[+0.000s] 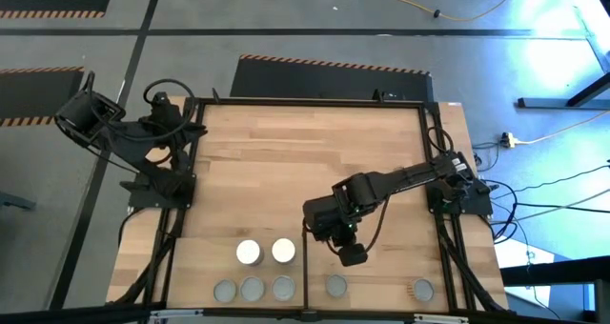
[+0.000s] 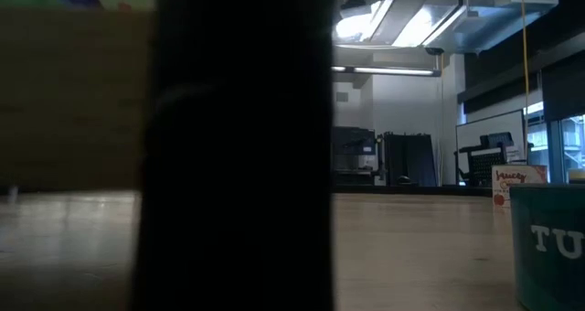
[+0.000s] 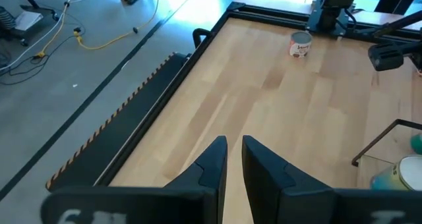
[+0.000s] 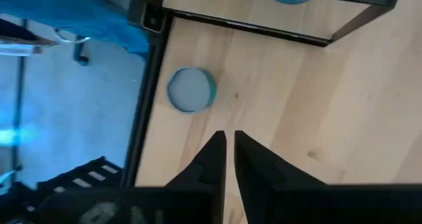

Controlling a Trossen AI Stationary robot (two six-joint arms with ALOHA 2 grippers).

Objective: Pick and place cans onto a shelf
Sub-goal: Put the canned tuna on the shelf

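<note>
Several cans stand upright on the wooden tabletop near its near edge. Two are white-topped. Grey-topped ones stand in a row closer to the edge. The shelf's thin black divider bar runs between them. My right gripper hovers near the middle of that area, shut and empty. Its wrist view shows a teal, grey-topped can ahead on the wood, untouched. My left gripper is slightly open and empty, and waits at the far left.
The table's black edge frame rings the wood. The shelf's black frame crosses ahead of my right gripper. In the low view a wide dark shape blocks the middle and a teal can stands at the right. Bare wood lies mid-table.
</note>
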